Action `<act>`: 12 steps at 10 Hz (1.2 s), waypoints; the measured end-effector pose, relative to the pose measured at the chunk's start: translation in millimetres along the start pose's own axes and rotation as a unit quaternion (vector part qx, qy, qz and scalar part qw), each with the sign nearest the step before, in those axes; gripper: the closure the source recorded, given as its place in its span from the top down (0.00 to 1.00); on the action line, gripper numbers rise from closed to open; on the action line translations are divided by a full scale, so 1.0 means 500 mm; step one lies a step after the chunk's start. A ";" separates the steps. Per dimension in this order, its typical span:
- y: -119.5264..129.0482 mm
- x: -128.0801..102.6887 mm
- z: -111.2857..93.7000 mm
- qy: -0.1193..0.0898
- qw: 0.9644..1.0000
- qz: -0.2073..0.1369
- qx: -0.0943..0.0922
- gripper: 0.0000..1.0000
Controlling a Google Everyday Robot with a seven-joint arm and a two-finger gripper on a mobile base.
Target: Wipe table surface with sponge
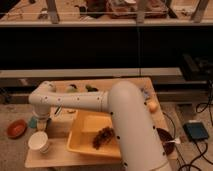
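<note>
Sponge and gripper at the left edge of the table surface. We see the gripper pointing down from the bent wrist, low over the tabletop, with the teal block just at its left side. Whether it is clenched on the block or released we cannot tell, nor whether the two touch. Just nearer stands a white paper cup. To the right lies a yellow tray holding a dark cluster. Two small green items sit at the far edge, and a yellow fruit at the right. We judge the sponge light, soft and compressible, unlikely to slip or break. It is best taken across two opposite flat sides, near the middle, then pressed flat to the wood while wiping, steering clear of the cup.
</note>
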 end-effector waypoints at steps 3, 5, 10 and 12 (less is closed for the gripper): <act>0.049 0.041 0.004 -0.001 1.000 0.013 -0.015 0.23; 0.063 0.064 0.002 0.001 1.000 0.026 -0.017 0.23; 0.085 0.198 -0.024 0.019 0.995 0.099 -0.010 0.23; 0.064 0.228 -0.029 0.025 0.992 0.124 0.000 0.23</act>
